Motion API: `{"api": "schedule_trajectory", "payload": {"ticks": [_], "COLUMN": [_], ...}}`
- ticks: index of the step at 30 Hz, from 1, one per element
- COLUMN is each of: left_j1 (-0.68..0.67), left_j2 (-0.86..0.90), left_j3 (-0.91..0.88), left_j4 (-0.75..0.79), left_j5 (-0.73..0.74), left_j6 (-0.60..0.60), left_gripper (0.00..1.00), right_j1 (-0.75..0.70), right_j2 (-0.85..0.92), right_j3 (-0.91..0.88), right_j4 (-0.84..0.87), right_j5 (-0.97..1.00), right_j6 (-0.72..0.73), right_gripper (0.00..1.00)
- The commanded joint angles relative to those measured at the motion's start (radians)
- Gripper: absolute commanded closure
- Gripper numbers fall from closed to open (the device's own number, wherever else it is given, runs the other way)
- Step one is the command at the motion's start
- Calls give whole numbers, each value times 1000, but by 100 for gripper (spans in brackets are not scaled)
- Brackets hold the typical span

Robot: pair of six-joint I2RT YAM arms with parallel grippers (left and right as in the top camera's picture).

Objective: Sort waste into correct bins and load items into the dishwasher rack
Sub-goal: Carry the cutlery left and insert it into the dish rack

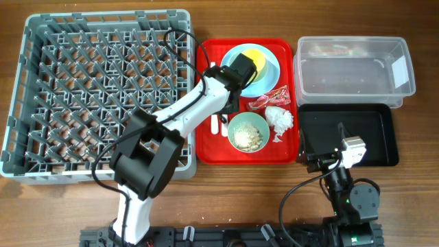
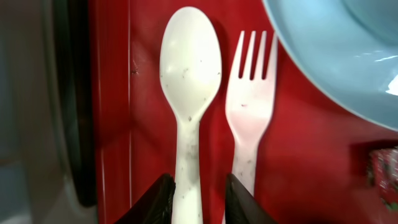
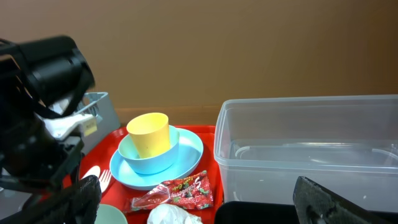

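The left gripper (image 2: pixel 198 202) is down low over the red tray (image 1: pixel 206 154), at its left side. Its two black fingers (image 2: pixel 154 202) sit one on each side of the handle of the spoon (image 2: pixel 189 81). A thin red gap shows next to the handle, so the jaws are open around it and not squeezing it.

The spoon is white plastic with a smooth oval bowl and little dark specks on it. The fork (image 2: pixel 252 118) lies just to its right, side by side with it. It is white too, with four prongs and the same dark specks.

The light blue plate (image 2: pixel 336 50) is round and sits at the far end of the red tray. The small yellow cup (image 3: pixel 149 142) sits tilted in a light blue bowl on it. The mint green bowl (image 1: pixel 247 132) is at the near end, with pale food scraps (image 1: pixel 248 139) in it. The crinkled red-and-white wrapper (image 3: pixel 177 193) and the crumpled white tissue (image 1: pixel 279 118) lie at the tray's right side.

The big grey rack (image 1: pixel 96 96) is on the left. The clear tub (image 1: pixel 353 65) is far on the right, and the black tray (image 1: pixel 374 130) is just in front of it.

The right gripper (image 3: pixel 196 186) is by the black tray's near left corner. Its fingers are spread wide and hold nothing.
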Motion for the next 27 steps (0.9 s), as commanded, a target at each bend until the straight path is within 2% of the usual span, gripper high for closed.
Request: {"api": "schedule_trajectory", "payload": {"ticks": [1, 5, 7, 8, 11, 13, 18, 20, 24, 27], "left_j1": [6, 6, 5, 6, 6, 5, 6, 15, 102, 221], "left_j2": [62, 97, 100, 97, 4, -88, -475, -604, -614, -602], "left_j3": [-4, -74, -100, -97, -95, -95, -95, -95, -97, -97], "left_j4": [19, 130, 165, 163, 159, 158, 60, -25, -135, -140], "left_j5": [-48, -51, -56, -79, -175, -179, -175, -175, -165, -19], "left_j6": [-34, -39, -39, -39, -39, -36, -35, 45, 129, 251], "left_gripper": [73, 76, 86, 96, 96, 96, 96, 96, 96, 96], "right_j1": [4, 4, 4, 4, 4, 4, 4, 4, 4, 4], "right_j2": [-7, -7, -7, -7, -7, -7, -7, -7, -7, -7], "right_j3": [-1, -1, -1, -1, -1, -1, -1, -1, -1, -1], "right_j4": [3, 3, 3, 3, 3, 3, 3, 3, 3, 3], "right_j5": [10, 10, 10, 10, 10, 10, 10, 10, 10, 10], "right_j6": [-4, -4, -4, -3, -4, -4, -4, -4, -3, -3], "right_gripper": [0, 0, 0, 0, 0, 0, 0, 0, 0, 0]}}
